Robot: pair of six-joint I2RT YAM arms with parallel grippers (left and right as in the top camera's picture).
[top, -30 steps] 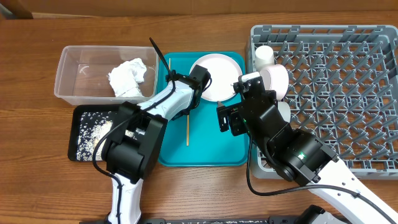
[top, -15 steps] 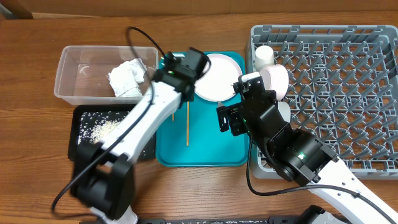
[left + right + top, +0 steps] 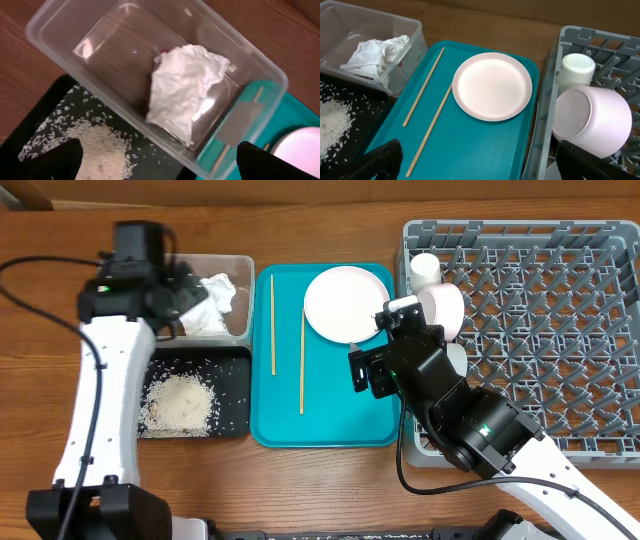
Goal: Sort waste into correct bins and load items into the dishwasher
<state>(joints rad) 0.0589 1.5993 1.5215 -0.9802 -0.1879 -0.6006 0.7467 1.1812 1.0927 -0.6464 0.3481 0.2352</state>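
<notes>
Hovering left end effector (image 3: 165, 162) released | tissue (image 3: 185, 90) in clear tub (image 3: 110, 55) beneath it | right end effector (image 3: 480, 160) released

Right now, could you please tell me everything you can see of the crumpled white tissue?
The crumpled white tissue is a soft wad of thin paper, loosely balled, full of creases and shadowed folds, with no stains showing. It lies on the floor of the clear plastic tub, toward the end nearest the teal tray, and one edge lies close against the tub wall. A speck of something red shows at its edge.
</notes>
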